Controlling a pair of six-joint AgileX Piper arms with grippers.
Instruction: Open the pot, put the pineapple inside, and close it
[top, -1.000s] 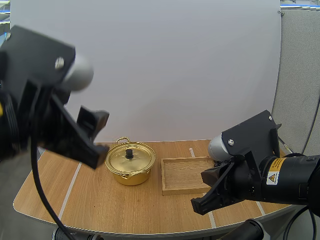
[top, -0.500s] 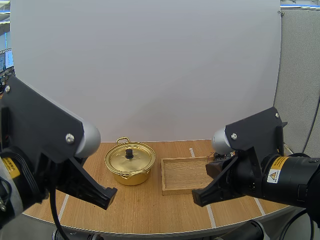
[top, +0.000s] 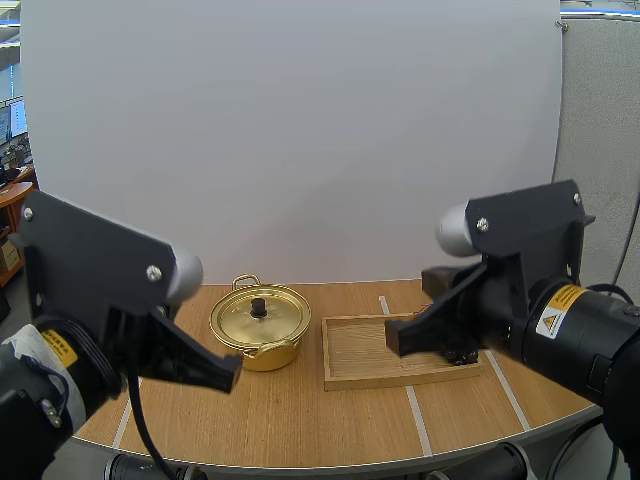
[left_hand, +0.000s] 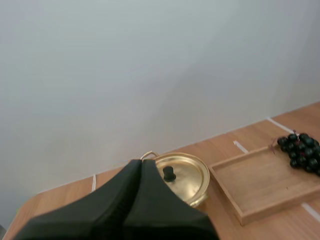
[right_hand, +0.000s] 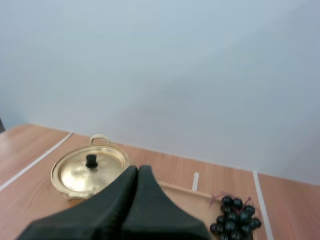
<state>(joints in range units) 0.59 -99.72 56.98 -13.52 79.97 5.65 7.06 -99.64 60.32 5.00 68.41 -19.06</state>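
Pot (top: 259, 325) lidded, grapes (left_hand: 300, 150) on tray (left_hand: 257, 182)

The left claw (left_hand: 140, 163) and right claw (right_hand: 138, 169) both hover raised, each closed into one dark, empty wedge.

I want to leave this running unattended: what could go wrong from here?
1. The fruit on the tray is a bunch of grapes, not the pineapple asked for, so the pick may stall.
2. The lid is on the pot and its knob is small; the left gripper and right gripper are both shut, so a mistimed pinch could slip off.
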